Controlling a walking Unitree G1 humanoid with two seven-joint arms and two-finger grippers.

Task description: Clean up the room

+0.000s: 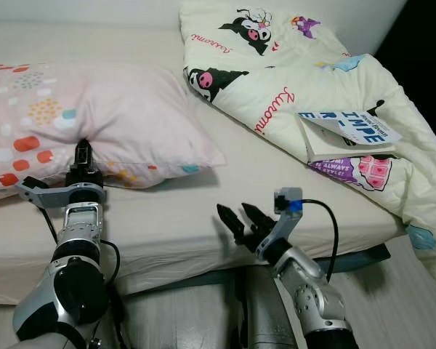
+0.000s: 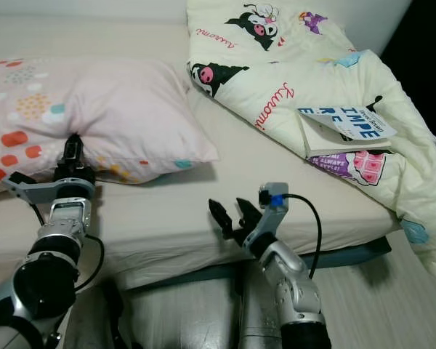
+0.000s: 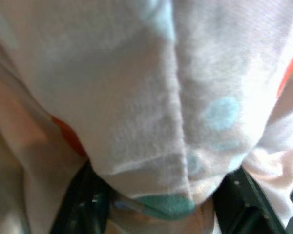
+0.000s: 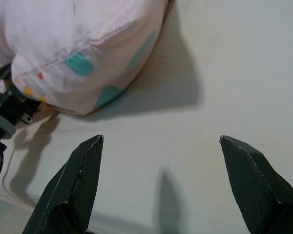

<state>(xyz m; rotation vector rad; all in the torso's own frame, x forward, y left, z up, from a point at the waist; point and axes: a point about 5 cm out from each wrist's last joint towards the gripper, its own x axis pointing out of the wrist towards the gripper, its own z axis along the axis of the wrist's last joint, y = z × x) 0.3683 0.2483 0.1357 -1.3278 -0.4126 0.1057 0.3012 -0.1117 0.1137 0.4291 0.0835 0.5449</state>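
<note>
A: Where's the pillow [image 1: 94, 123]?
B: On the bed [image 1: 225, 196], pink case with coloured dots, lying left of the cream cartoon-print comforter [image 1: 312, 87]. A book [image 1: 349, 134] rests on the comforter.
A: Left gripper [image 1: 82, 154]?
B: At the pillow's near edge, fingers [image 3: 85, 204] pinched on a fold of the pillowcase; fabric bunches between them in the wrist view.
A: Right gripper [image 1: 241, 218]?
B: Over bare sheet, in front of the pillow's right corner, apart from it. Fingers [image 4: 78, 180] spread wide, nothing between them.
</note>
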